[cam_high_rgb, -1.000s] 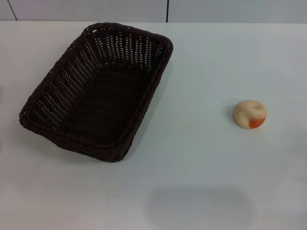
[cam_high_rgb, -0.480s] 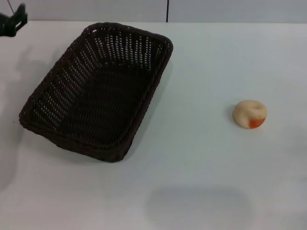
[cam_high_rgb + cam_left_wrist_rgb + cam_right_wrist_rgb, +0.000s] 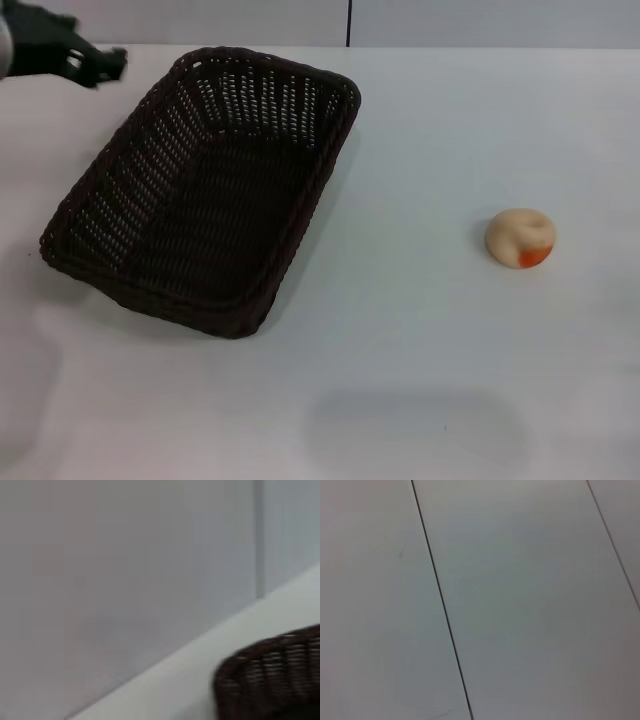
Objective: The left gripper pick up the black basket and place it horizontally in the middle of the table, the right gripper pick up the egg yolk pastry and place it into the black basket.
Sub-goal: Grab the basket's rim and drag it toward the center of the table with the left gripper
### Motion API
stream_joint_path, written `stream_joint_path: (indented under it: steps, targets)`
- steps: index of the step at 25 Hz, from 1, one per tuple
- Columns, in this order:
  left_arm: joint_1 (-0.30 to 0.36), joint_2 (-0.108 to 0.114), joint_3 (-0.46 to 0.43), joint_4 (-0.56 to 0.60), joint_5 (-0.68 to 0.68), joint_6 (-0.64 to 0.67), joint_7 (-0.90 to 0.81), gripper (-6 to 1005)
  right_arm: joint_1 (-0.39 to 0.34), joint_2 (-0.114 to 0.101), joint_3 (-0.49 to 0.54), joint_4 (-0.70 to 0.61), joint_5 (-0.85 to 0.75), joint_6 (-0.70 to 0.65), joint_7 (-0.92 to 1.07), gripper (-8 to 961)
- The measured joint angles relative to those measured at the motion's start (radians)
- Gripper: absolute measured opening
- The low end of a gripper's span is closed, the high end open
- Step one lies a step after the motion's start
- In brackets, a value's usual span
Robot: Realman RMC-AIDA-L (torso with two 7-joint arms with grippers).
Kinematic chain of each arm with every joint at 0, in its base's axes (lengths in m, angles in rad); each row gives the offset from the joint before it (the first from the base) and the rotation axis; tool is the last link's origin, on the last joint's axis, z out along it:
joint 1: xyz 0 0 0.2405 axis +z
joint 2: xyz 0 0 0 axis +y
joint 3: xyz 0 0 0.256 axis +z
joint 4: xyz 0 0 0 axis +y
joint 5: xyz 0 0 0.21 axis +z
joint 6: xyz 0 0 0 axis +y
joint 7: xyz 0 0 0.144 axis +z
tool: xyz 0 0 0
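On the white worktop [image 3: 420,360], the egg yolk pastry [image 3: 520,238] sits untouched toward the right edge, the right gripper out of view. The black basket [image 3: 205,190] lies askew on the left half. At the far left corner, the left gripper [image 3: 100,62] has just swung in beside the basket's far rim, not yet touching; whether its fingers are spread cannot be told.

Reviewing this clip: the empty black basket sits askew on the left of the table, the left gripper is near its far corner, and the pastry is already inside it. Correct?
Not quite. The egg yolk pastry lies on the table, well right of the black basket, as the head view shows. The basket is empty and askew, with the left gripper near its far left corner.
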State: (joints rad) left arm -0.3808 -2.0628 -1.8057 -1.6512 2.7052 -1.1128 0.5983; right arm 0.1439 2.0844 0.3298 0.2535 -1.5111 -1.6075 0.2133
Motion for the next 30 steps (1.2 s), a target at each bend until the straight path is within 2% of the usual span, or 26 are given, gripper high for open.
stream_joint_path:
  steps: [5,10,13,15,16,22,23,25,30]
  targets:
    - [-0.022,0.003,-0.002,0.000,-0.027,-0.073,0.013,591,0.006,0.000,0.000,-0.006,0.000,0.021,0.000,846]
    - [-0.027,0.000,0.009,0.004,-0.026,-0.092,0.003,618,0.007,0.000,0.000,-0.007,0.000,0.023,0.000,846]
    - [-0.052,0.002,0.010,0.066,-0.016,-0.081,-0.003,791,0.008,0.000,0.000,-0.008,0.000,0.023,0.000,846]
    - [-0.052,0.002,0.010,0.066,-0.016,-0.081,-0.003,794,0.008,0.000,0.000,-0.008,0.000,0.023,0.000,846]
    - [-0.077,0.003,0.009,0.153,-0.001,-0.042,0.001,795,0.009,0.000,0.000,-0.008,0.000,0.023,0.000,846]
    - [-0.087,0.003,0.008,0.195,0.005,-0.022,0.001,782,0.010,-0.001,0.000,-0.008,0.000,0.023,0.000,846]
    - [-0.118,0.003,0.007,0.278,0.021,-0.008,0.002,777,0.009,-0.001,0.000,-0.008,0.000,0.023,0.000,846]
    - [-0.139,0.001,0.009,0.336,0.054,0.004,0.000,766,0.010,-0.001,0.000,-0.008,0.000,0.023,0.000,846]
    - [-0.146,-0.001,0.018,0.341,0.070,0.002,-0.015,738,0.010,-0.001,0.000,-0.008,0.000,0.021,0.000,846]
